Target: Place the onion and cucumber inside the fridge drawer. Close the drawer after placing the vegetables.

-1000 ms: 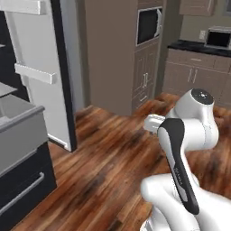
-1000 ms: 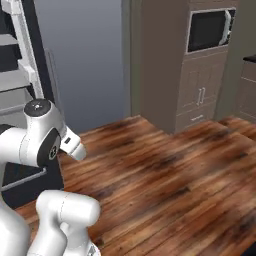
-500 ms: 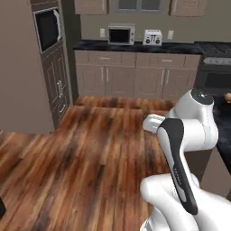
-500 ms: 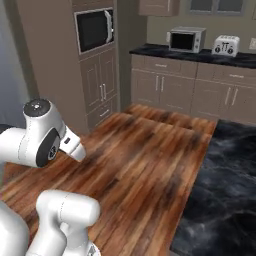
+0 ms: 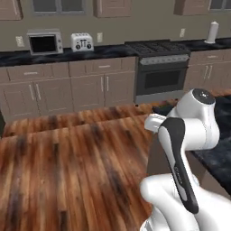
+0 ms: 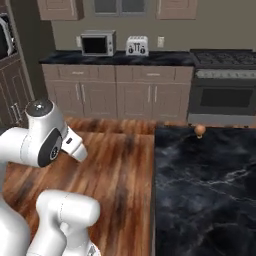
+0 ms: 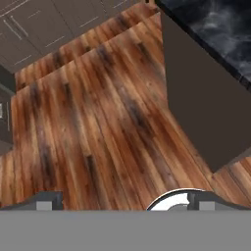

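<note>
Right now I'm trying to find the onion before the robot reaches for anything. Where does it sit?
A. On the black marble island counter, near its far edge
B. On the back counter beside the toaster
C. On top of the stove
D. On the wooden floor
A: in the right base view the small orange-brown onion rests on the black marble island counter near its far edge, in front of the stove.

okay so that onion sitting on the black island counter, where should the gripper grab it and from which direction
The onion is a small round ball resting free near the far edge of the dark marble island counter, with nothing beside it. Probably best to come straight down from above and close the fingers across its widest middle, since the counter blocks any low approach and a round shape slips if pinched off-centre.
</note>
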Controlling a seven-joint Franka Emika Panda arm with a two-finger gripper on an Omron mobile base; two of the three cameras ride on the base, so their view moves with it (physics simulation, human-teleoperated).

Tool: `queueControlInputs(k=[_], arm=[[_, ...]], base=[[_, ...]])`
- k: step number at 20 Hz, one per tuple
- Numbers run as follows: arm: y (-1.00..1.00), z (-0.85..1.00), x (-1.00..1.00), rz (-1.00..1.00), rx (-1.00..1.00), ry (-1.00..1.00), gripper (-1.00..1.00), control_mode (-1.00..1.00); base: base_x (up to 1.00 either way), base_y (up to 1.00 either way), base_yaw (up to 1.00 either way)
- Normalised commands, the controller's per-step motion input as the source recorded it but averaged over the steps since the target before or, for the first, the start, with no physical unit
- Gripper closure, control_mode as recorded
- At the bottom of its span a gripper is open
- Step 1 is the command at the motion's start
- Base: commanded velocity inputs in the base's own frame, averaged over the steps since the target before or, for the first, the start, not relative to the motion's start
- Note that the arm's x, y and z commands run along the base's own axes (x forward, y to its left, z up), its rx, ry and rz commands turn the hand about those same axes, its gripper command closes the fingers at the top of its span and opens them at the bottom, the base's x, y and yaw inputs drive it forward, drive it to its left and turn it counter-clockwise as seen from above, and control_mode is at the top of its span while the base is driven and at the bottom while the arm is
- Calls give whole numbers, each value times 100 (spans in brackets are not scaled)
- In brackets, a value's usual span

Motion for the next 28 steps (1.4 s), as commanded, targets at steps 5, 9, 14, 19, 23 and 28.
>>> queueControlInputs(k=[5,9,14,19,23,28], arm=[[0,0,0,0,0,0,-100,100],[0,0,0,0,0,0,-100,100],[0,0,0,0,0,0,-100,100],[0,0,0,0,0,0,-100,100],[0,0,0,0,0,0,-100,100],[0,0,0,0,0,0,-100,100]], base=[[97,66,-52],[27,32,-62],[23,34,-65],[48,42,-56],[72,90,-44],[62,74,-35]])
